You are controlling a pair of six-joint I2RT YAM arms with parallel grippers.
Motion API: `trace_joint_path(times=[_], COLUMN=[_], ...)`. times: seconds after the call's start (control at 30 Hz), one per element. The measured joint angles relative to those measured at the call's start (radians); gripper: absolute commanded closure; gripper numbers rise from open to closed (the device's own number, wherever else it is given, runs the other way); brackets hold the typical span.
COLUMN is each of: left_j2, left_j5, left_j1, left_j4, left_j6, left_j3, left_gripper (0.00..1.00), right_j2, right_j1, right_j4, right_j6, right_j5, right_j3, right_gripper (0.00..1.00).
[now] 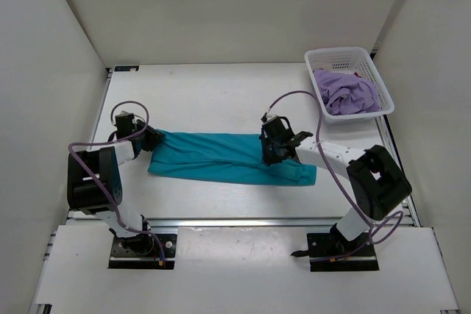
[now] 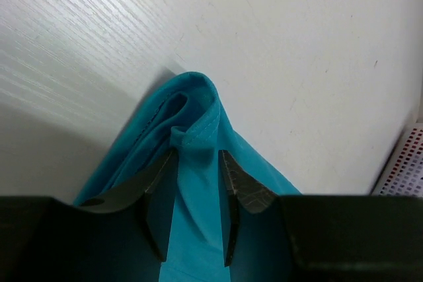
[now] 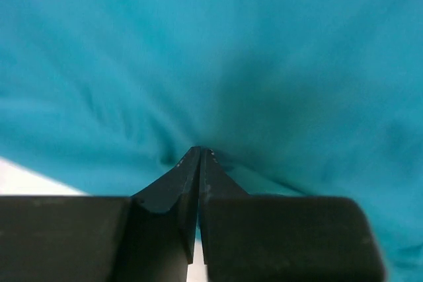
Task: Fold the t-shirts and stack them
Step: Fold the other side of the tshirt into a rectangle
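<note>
Since the teal t-shirt (image 1: 221,158) lies as a long, narrow band across the middle of the table (image 1: 206,97), already doubled lengthwise, the step in hand looks like the crosswise fold that brings one end over the other. At its left end the left gripper (image 1: 151,140) has its fingers part-way apart with a bunched ridge of hem and cloth filling the gap; in the left wrist view the fabric rises between the tips, but it does not appear to be pinching that end. Toward the right end, the right gripper (image 1: 274,151) has its fingers pressed together on the cloth, and puckers radiate from the tips in the right wrist view, which reads as a firm pinch.

To fold well, both ends should lift only enough to clear the table, moving together so the band keeps its tension and the layers do not slide apart. I would check that each pinch catches every layer, not just the top one; otherwise the lower layer will drag and skew the edge. Lay the end down square.

In the far right corner, well apart, the lavender t-shirt (image 1: 346,93) sits crumpled in the white mesh basket (image 1: 335,51).
</note>
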Motion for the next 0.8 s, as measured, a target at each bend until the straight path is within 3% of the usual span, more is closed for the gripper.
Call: trace_joint_path(times=[0.2,0.37,0.5,0.53,0.63,0.8], left_j2=[-0.016,-0.126,-0.198,-0.206,-0.208,-0.13], left_j5=[0.01,-0.01,-0.029,-0.036,-0.053,-0.045], left_j1=[0.003,-0.086,-0.177,-0.203,-0.278,-0.331], left_j4=[0.01,-0.005,-0.005,-0.004,0.0,0.016], left_j6=[-0.018,-0.005,0.014,0.019,0.029,0.029], left_j3=[-0.004,-0.003,0.004,0.004,0.004,0.003], left_gripper=[0.58,0.56,0.56,0.57,0.57,0.58], right_j2=[-0.073,-0.111,-0.138,-0.157,-0.222,-0.274], right_j1=[0.107,0.177,0.163,0.149,0.069,-0.147], right_j4=[-0.031,-0.045,-0.079,-0.082,-0.068,0.007], right_j6=[0.064,0.089,0.089,0.086,0.079,0.091], right_j5=[0.009,-0.01,-0.036,-0.041,-0.055,-0.055], right_j3=[-0.069,-0.065,-0.042,-0.041,-0.049,-0.128], right_gripper=[0.96,0.86,0.79,0.8,0.99,1.0])
